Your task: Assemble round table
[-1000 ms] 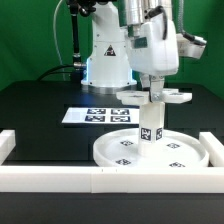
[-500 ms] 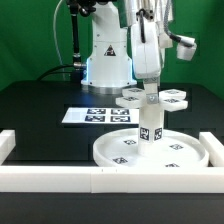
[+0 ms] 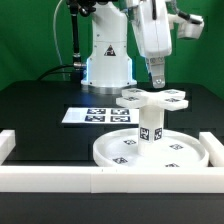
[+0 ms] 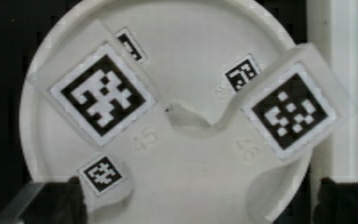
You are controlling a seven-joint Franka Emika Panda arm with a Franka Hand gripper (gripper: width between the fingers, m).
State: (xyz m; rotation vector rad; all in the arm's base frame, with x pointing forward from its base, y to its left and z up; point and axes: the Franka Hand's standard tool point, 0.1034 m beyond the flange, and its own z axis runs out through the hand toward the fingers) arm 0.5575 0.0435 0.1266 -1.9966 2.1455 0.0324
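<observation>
Marker board [image 3: 97, 115] lies flat on the black table [image 3: 35, 105], below the gripper [image 3: 157, 78] and off toward the exterior view's left. White border wall [image 3: 60, 178] runs along the near side, well below it. Round disc [image 3: 150, 152] sits on the table just inside that wall, underneath the gripper. Post [image 3: 150, 128] stands upright at the disc centre, and the cross-shaped piece [image 3: 153, 98] sits level on top of the post, directly below the fingertips. Gripper hangs above the cross piece, apart from it, nothing between the fingers; fingers look close together in the exterior view, but they stand wide open. Wrist view looks straight down: cross-shaped piece [image 4: 185, 110] with two big tags fills the middle, disc [image 4: 336, 120] behind it, dark fingertips [image 4: 60, 198] just visible at the frame edge.
</observation>
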